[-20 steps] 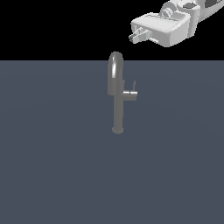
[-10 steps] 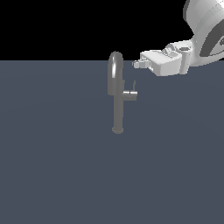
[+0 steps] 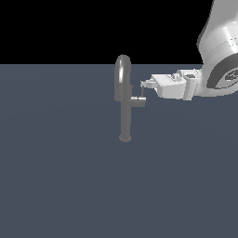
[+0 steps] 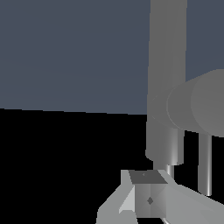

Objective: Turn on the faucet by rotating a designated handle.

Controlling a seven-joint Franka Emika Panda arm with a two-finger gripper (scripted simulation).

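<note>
the faucet (image 3: 124, 109) stood upright on the flat dark grey-blue table (image 3: 60, 176), a little above the middle of the exterior view, its small round base resting on the surface and its arched spout curling over at the top. off the stem's side, toward the exterior view's right, the handle (image 3: 138, 101) stuck out as a short grey horizontal stub, with a thin dark lever rod rising from its outer end.

the white arm reached in from the exterior view's right, its body held roughly level, and the pincer (image 3: 145, 85) sat at the tip pointing toward the faucet. it was just beside the upper end of the lever rod and close to the spout's arch; whether it touched the rod could not be told at this size. whether the pincer was released or clenched could not be told either, since its tip showed only as a small pale block in the exterior view.

in the wrist view the faucet (image 4: 168, 65) stood right of the middle as a thick grey column, the handle (image 4: 199, 105) showed end-on as a broad round stub with a thin rod beside it, and the grey fingertips (image 4: 146, 192) lay in the foreground near the column.
</note>
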